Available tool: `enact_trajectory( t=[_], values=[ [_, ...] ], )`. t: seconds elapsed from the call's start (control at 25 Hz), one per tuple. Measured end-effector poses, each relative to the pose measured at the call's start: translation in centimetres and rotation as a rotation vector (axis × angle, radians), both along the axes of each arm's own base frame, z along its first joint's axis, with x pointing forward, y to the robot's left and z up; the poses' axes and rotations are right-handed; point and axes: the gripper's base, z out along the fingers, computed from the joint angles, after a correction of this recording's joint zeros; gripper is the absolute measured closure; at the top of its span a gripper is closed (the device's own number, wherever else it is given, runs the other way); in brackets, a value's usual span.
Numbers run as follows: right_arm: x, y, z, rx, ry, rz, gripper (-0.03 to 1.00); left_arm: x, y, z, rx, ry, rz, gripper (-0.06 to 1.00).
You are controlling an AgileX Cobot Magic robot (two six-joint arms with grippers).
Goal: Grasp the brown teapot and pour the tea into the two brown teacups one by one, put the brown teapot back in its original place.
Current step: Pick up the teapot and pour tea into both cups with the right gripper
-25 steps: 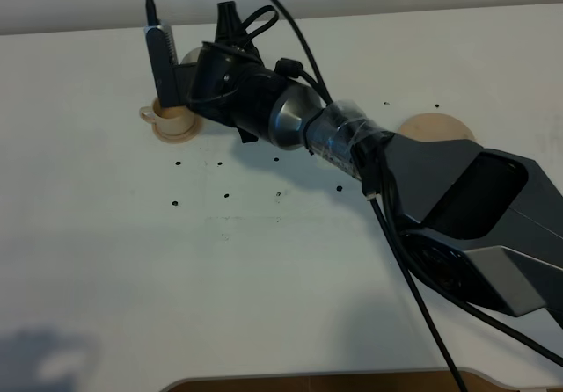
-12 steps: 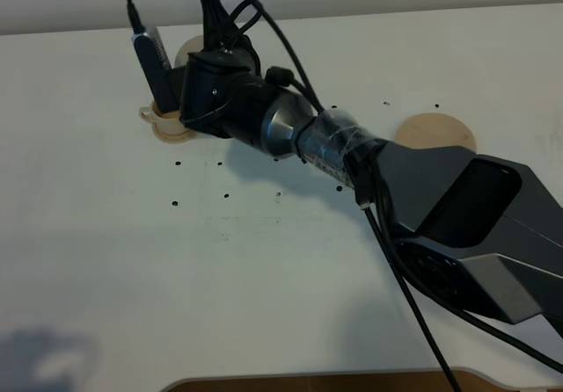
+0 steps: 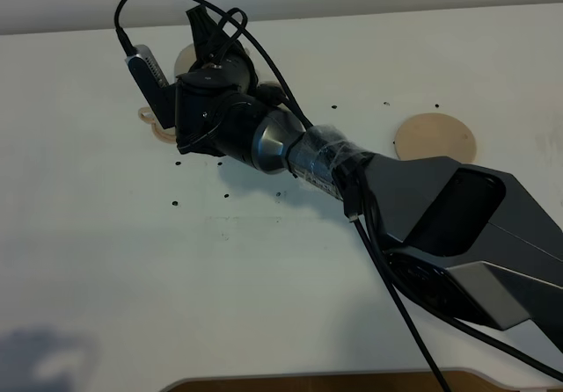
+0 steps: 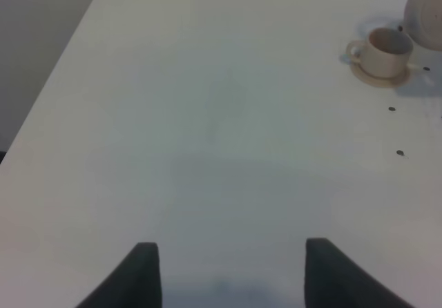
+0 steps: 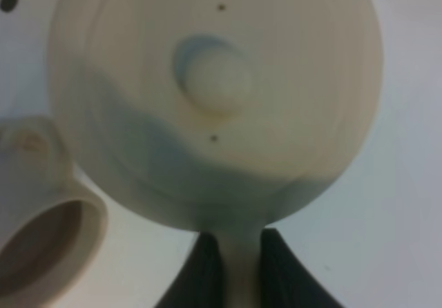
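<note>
Tan teapot (image 5: 290,59), white table (image 4: 207,114)

The brown teapot (image 5: 290,59), squat and pale tan with a knobbed lid, is held by its handle near the table's (image 3: 264,304) far edge, just beside a tan teacup (image 4: 385,49) standing upright on its small saucer (image 4: 376,79). The wider tan disc (image 3: 434,137) lies well apart, rightward.

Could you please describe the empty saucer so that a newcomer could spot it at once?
On the white table, look toward the far edge on the right, just past the grey body of the right arm. The empty saucer is a flat, round, bare tan disc, unlike the other saucer far to its left, which carries a teacup.
</note>
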Motion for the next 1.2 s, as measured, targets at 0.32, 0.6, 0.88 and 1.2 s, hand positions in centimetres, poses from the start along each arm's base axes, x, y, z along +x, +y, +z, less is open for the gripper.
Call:
enact_trajectory(
  t=[0.32, 0.6, 0.88, 1.2],
  values=[
    [-0.1, 0.4, 0.6, -0.087, -0.063, 0.058, 0.85, 0.0, 0.0, 0.0, 0.0, 0.0, 0.0, 0.45],
    [-0.1, 0.7, 0.8, -0.115, -0.093, 0.086, 0.85, 0.0, 0.0, 0.0, 0.0, 0.0, 0.0, 0.45],
    [0.0, 0.8, 1.1, -0.168, -0.125, 0.118, 0.85, 0.0, 0.0, 0.0, 0.0, 0.0, 0.0, 0.45],
    [0.2, 1.0, 1.4, -0.226, -0.171, 0.158, 0.85, 0.0, 0.0, 0.0, 0.0, 0.0, 0.0, 0.45]
  ],
)
